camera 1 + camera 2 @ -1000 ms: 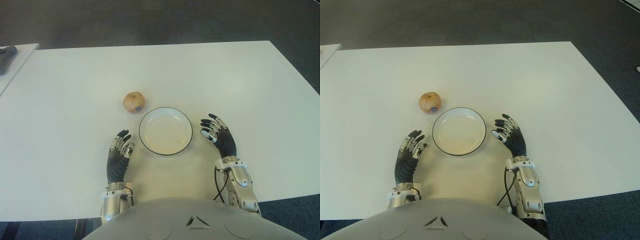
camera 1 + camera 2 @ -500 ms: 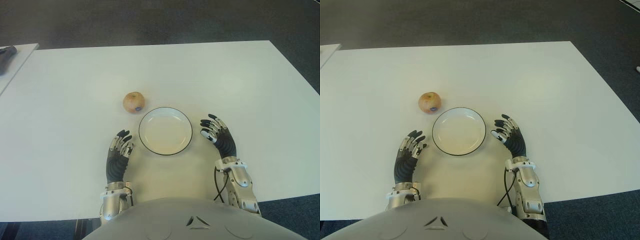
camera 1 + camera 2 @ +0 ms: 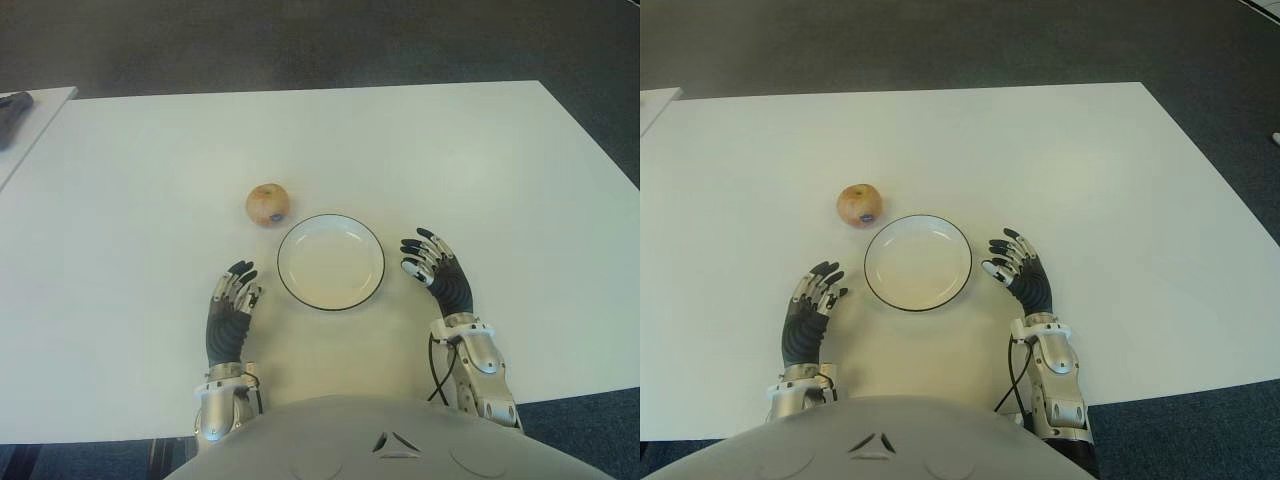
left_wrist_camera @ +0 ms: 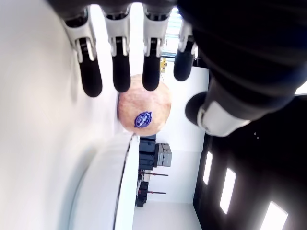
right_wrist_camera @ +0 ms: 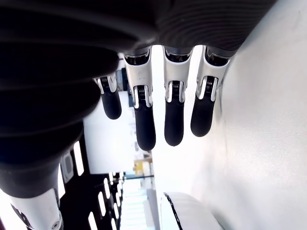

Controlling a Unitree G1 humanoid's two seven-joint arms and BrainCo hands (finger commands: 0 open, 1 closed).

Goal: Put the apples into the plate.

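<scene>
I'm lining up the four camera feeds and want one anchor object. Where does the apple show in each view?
Left eye view: the apple lies on the table, just beyond the plate's far left rim.
Right eye view: same spot, apple left of the plate's far rim.
Left wrist view: apple, blue sticker facing the camera, just past the left hand's fingertips.
Right wrist view: not in it.
Shared landmark: the plate's dark rim.

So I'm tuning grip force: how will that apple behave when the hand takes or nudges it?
The apple looks round, lying loose on the flat table, so a nudge would probably roll it. Its smooth skin may slip between the fingers. It probably stays rigid under a firm wrap from the open left hand.
</scene>
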